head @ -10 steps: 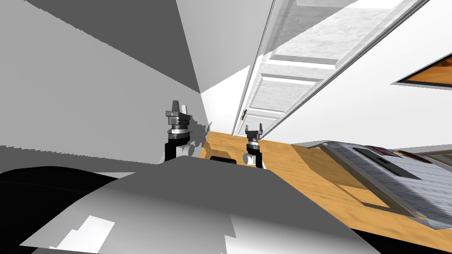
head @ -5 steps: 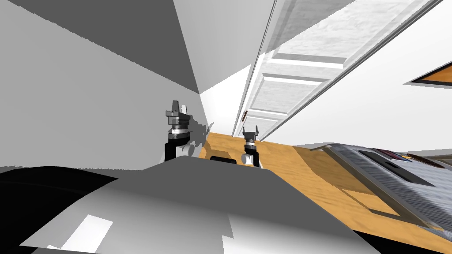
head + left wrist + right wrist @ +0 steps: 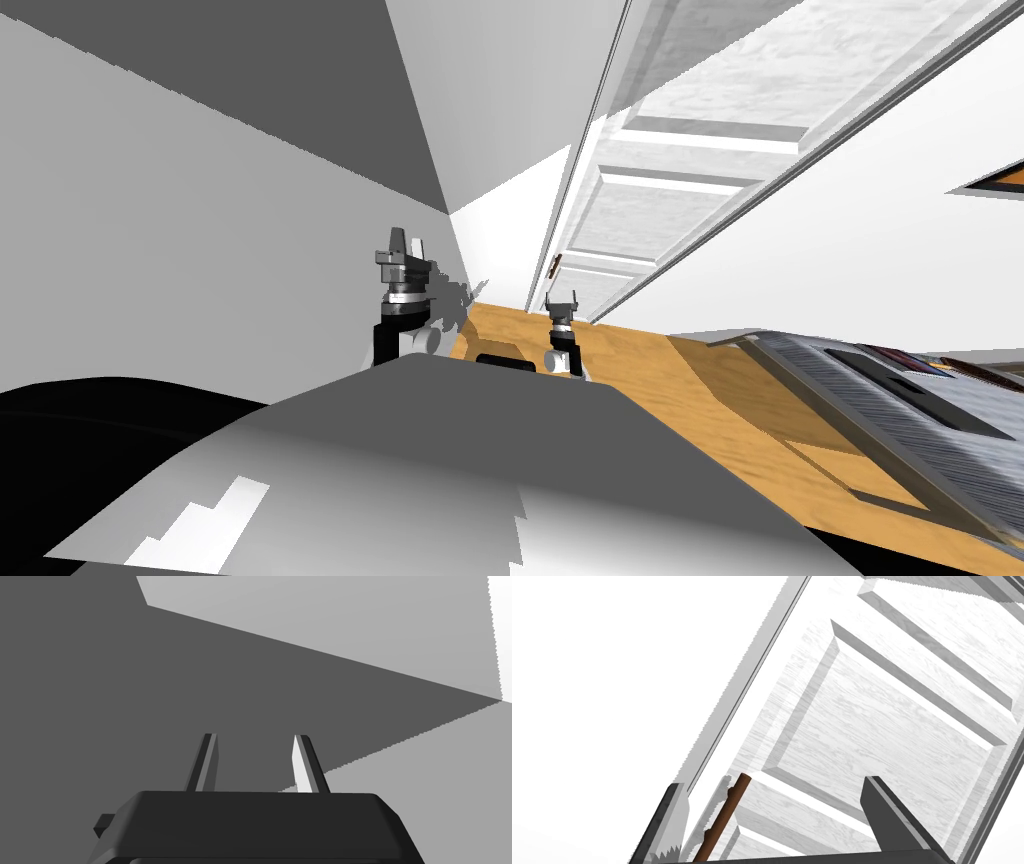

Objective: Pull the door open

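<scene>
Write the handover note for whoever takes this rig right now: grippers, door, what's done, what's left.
Right gripper: open, reached out to the white panelled door. The brown handle shows between its fingers, close to one of them, and is not clamped.
Left gripper: open, holding nothing, raised beside the grey wall.
Door: sits in its frame, with the handle near the frame edge.
Done: right gripper lined up on the handle.
Left: shut on the handle, then pull the door open. Check that the grip holds before pulling.
</scene>
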`<state>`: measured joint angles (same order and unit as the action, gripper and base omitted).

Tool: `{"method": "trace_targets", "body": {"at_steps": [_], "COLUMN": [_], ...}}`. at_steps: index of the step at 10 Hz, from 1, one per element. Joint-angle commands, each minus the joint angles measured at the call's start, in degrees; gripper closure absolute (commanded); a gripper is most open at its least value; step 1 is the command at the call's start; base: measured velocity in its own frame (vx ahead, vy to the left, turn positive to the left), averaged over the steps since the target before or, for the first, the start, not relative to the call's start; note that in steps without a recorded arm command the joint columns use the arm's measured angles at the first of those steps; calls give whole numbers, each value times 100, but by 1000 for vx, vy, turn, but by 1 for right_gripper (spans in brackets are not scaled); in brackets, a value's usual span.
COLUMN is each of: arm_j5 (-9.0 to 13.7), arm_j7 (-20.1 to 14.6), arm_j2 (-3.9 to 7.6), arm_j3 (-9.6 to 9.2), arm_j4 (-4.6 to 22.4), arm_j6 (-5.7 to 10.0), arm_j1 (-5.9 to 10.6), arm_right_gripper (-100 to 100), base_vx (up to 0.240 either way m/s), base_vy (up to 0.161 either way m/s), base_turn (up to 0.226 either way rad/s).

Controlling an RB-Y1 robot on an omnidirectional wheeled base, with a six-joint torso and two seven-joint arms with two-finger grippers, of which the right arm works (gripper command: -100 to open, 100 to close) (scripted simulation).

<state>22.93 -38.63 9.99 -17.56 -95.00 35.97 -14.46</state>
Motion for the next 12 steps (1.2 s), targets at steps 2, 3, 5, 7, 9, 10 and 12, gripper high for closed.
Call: {"method": "trace_targets", "body": {"at_steps": [2, 3, 5, 7, 9, 10, 12], "arm_j5": [241, 331, 512, 689, 865, 953, 1122], "arm_j7": [-316, -430, -659, -883, -1105, -1216, -1430], "arm_j2": [95, 128, 193, 257, 319, 350, 410], "arm_j3": [-133, -184, -284, -383, -480, -529, -623], "arm_j4": [363, 511, 807, 1098, 1386, 1530, 1807], "arm_j6": [124, 170, 262, 351, 440, 485, 570], "arm_j1": [111, 162, 262, 361, 459, 507, 602], "arm_right_gripper": [-100, -100, -100, -100, -100, -100, -100], "base_vx": [102, 100, 98, 96, 102, 98, 100], "base_vy": [-17, -8, -9, -19, -8, -22, -15], "base_turn": [12, 16, 10, 13, 8, 11, 13]}}
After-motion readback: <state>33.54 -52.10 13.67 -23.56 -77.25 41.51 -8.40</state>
